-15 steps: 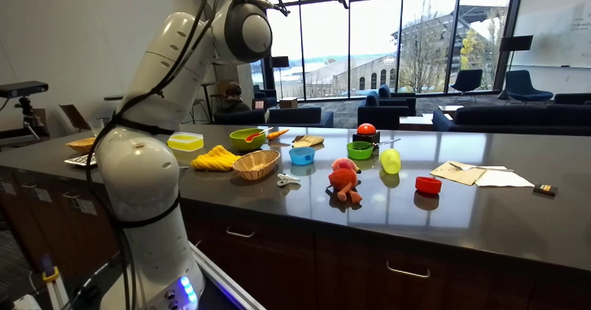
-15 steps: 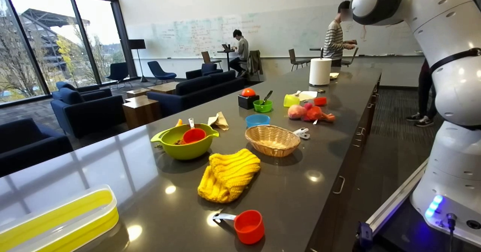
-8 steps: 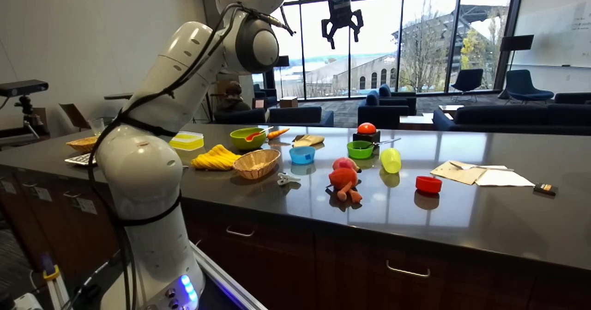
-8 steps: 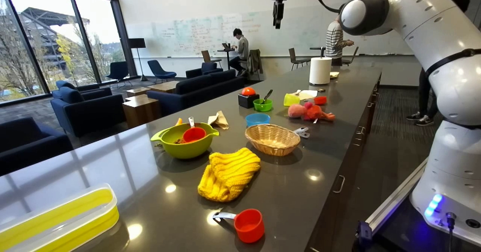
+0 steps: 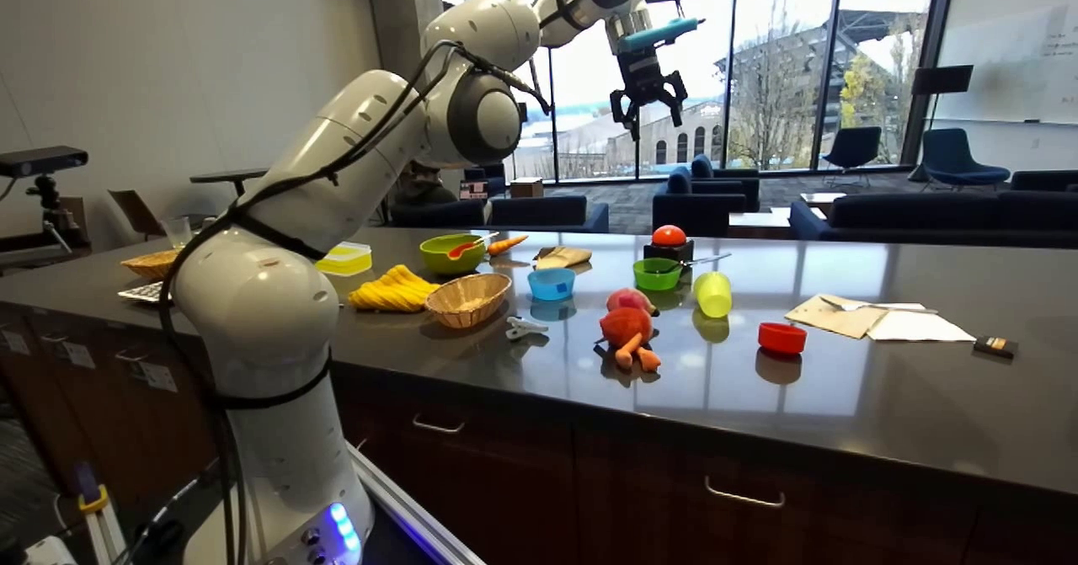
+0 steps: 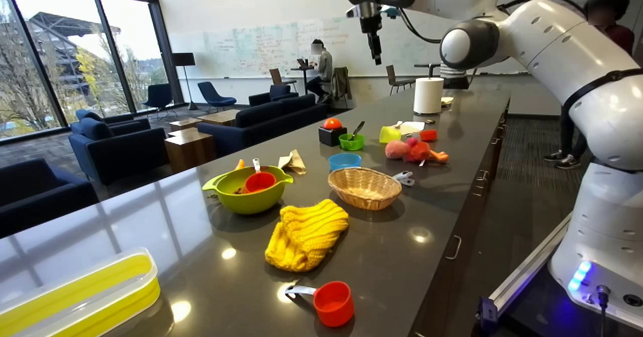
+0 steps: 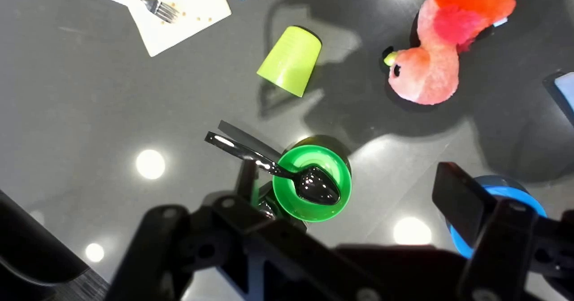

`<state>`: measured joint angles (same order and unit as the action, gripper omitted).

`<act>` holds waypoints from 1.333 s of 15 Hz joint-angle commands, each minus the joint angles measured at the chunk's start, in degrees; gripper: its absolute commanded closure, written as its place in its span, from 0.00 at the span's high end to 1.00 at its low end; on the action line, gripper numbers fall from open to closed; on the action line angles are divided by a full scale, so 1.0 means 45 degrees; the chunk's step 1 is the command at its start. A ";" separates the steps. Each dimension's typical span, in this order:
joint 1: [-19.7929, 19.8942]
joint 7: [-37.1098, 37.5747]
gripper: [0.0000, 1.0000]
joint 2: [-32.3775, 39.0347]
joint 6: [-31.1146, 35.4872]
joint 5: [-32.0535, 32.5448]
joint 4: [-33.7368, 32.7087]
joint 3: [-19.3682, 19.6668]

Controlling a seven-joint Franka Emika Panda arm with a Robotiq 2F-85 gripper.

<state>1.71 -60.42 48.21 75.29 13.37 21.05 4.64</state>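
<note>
High above the counter, my black gripper (image 5: 656, 125) hangs open with nothing between its fingers. In the wrist view a green bowl (image 7: 320, 213) with a black spoon (image 7: 316, 186) lying in it shows below the jaws, nearer the left finger. A blue bowl (image 7: 515, 195) is partly hidden behind the right finger. Beyond them lie a lime-green cup (image 7: 291, 61) on its side and a pink and orange plush bird (image 7: 428, 74). Behind the green bowl in both exterior views stands a black box (image 6: 332, 136) with a red dome button (image 5: 669, 236). The gripper touches none of these.
A wicker basket (image 6: 365, 189), a yellow knitted cloth (image 6: 307, 234) and a green mixing bowl (image 6: 251, 204) sit along the counter. A red measuring cup (image 6: 334, 304) is near its edge. A paper towel roll (image 6: 428, 96) stands upright at the far end. A fork lies on napkins (image 5: 842, 317).
The arm has come down, bringing the gripper from the top edge further into both exterior views. Its jaws stay open. The counter objects have not moved.
</note>
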 commanded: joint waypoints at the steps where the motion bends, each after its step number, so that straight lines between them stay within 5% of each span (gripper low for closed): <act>1: -0.0254 0.1015 1.00 -0.0054 0.1592 -0.0339 0.0005 -0.0142; 3: -0.0672 0.1062 1.00 -0.0200 0.2036 -0.0252 0.0220 -0.0141; 8: -0.1079 -0.1754 1.00 -0.0418 -0.0800 -0.0036 0.0842 -0.0194; 16: -0.0068 -0.7188 1.00 0.0135 -0.3458 -0.0635 -0.0254 -0.0770; 20: 0.0440 -1.0261 1.00 -0.0277 -0.4222 0.0053 0.1027 -0.0505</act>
<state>2.09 -97.63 48.16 59.14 11.62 22.48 1.61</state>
